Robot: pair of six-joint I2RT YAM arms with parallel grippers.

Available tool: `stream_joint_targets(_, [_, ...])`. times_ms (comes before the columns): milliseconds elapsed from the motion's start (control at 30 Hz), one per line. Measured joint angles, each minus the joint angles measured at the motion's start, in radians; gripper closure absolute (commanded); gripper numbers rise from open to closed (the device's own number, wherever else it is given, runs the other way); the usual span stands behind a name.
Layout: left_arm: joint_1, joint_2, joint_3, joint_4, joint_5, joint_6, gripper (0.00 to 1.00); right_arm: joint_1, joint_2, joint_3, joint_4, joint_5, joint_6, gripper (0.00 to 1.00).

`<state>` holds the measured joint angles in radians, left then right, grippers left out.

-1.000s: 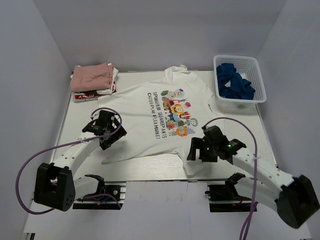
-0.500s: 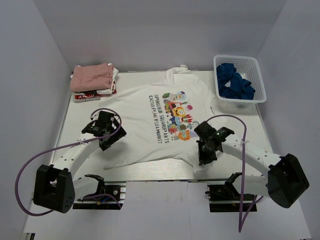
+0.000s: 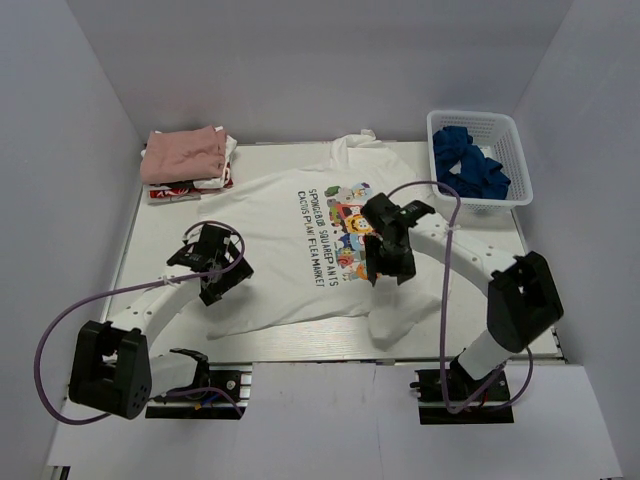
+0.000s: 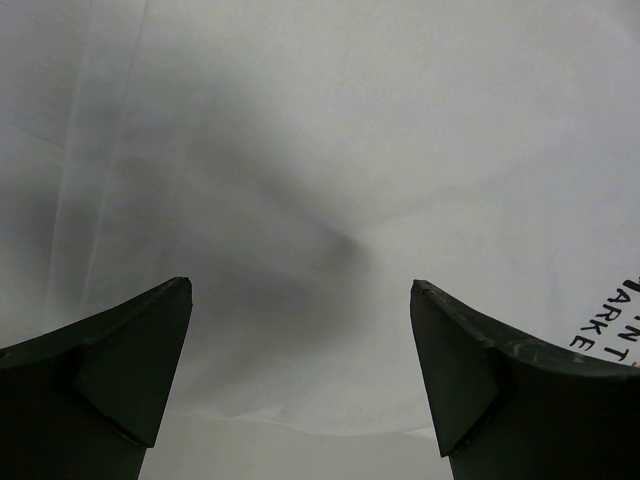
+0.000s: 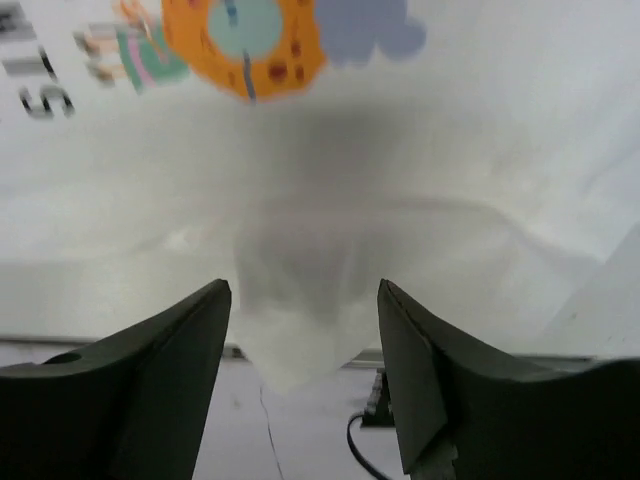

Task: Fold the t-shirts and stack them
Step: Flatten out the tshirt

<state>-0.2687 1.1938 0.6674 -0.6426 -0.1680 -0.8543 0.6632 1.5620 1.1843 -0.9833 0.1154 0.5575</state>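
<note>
Left gripper (image 4: pixel 300 290) hung wide open over the white tee's (image 3: pixel 285 250) 8 o'clock side; right gripper (image 5: pixel 305 290) was letting go of a bunch of it around 5 o'clock.

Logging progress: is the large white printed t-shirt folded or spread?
Mostly spread: large white printed t-shirt lies flat, print showing; right gripper lets go of one corner.
</note>
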Motion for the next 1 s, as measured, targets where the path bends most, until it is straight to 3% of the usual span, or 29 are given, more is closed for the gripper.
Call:
stream_joint_targets(167, [0.0,0.008,0.0,0.0,0.0,0.0,0.0,-0.002,0.045,0.044,0.047,0.122,-0.021,0.1])
stream_joint_targets(400, [0.0,0.056,0.0,0.047,0.0,0.003,0.0,-0.045,-0.323,-0.219,-0.034,0.114,0.059,0.1])
stream_joint_targets(467, [0.0,0.093,0.003,0.055,0.0,0.005,0.0,-0.058,-0.389,-0.291,-0.068,0.087,0.096,0.18])
stream_joint_targets(633, [0.0,0.185,0.035,0.075,0.0,0.018,0.0,-0.062,-0.477,-0.463,-0.08,-0.029,0.156,0.18])
stream_joint_targets(900, [0.0,0.22,0.056,0.105,-0.007,0.028,0.0,-0.063,-0.317,-0.512,0.067,-0.028,0.151,0.28])
stream_joint_targets(967, [-0.001,0.226,0.061,0.105,-0.011,0.031,0.0,-0.064,-0.261,-0.507,0.118,-0.018,0.14,0.36])
stream_joint_targets(1000, [-0.002,0.229,0.062,0.106,-0.013,0.031,0.0,-0.066,-0.236,-0.507,0.145,-0.015,0.135,0.47])
